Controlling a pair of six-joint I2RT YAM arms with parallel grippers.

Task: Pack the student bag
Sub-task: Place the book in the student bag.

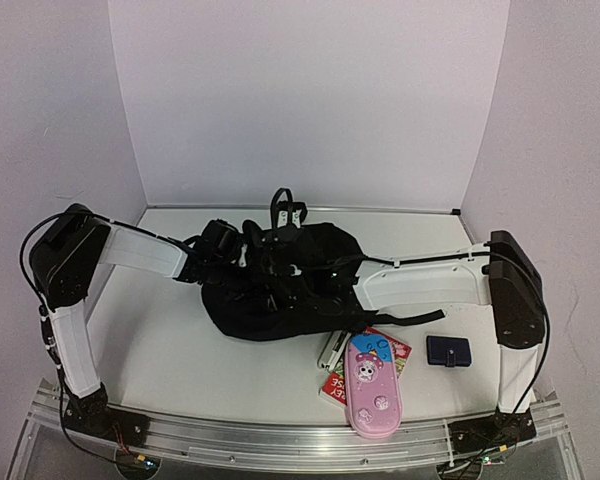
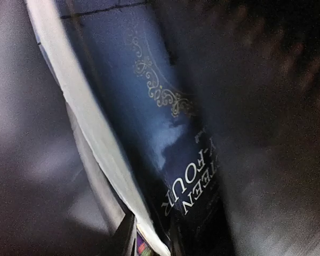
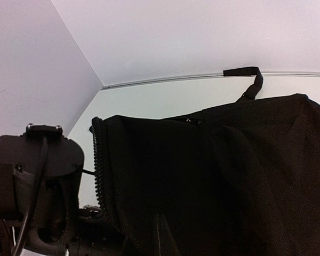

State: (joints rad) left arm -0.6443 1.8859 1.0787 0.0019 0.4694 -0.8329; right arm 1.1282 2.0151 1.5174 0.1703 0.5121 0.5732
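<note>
At the student bag (image 1: 280, 295), left gripper (image 2: 148, 242) by blue book (image 2: 170, 133), opening unclear, right gripper (image 3: 161, 242) pinching fabric

Bag (image 1: 280, 300) fills centre; case (image 1: 371, 390), pouch (image 1: 448, 350) crowd R front; L free.

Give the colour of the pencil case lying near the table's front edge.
The pencil case is pink; the top external view shows it best.

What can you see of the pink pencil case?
The pencil case is pink and shiny, a rounded oblong with a cartoon face and little prints on top. It looks shut. It lies flat near the front edge of the table, partly on a red booklet, in front of the bag.
</note>
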